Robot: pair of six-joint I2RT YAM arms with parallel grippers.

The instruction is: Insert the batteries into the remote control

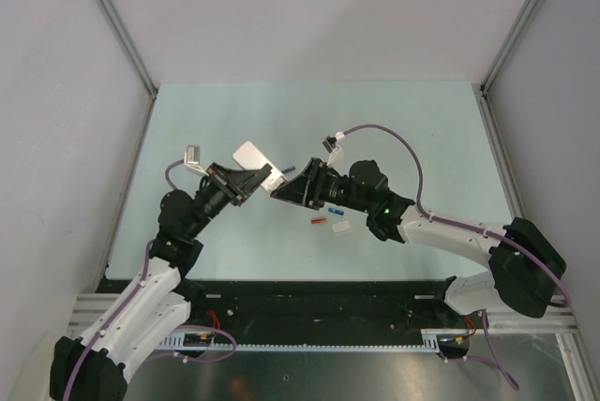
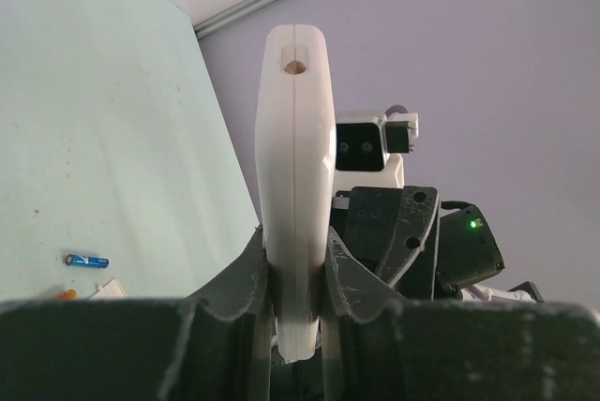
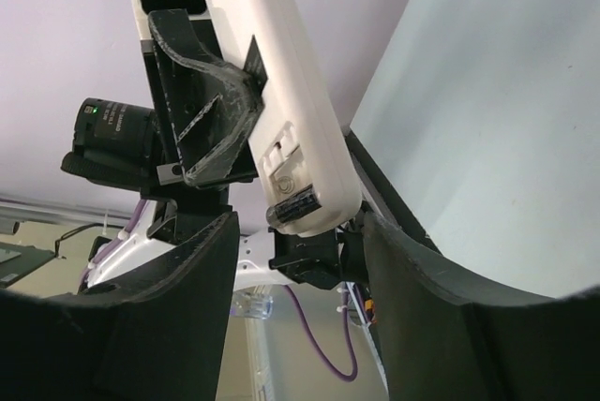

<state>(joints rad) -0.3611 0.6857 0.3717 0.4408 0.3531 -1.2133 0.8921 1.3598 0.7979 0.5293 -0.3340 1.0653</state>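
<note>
While the left gripper (image 2: 298,265) clamps the remote control (image 2: 295,139) aloft, we see the right gripper (image 3: 298,228) with jaws apart astride its end, contact unclear. A dark battery (image 3: 295,206) half-shows in its open bay, and a blue battery (image 1: 333,208) lies on the table (image 1: 281,120) just right.
</note>
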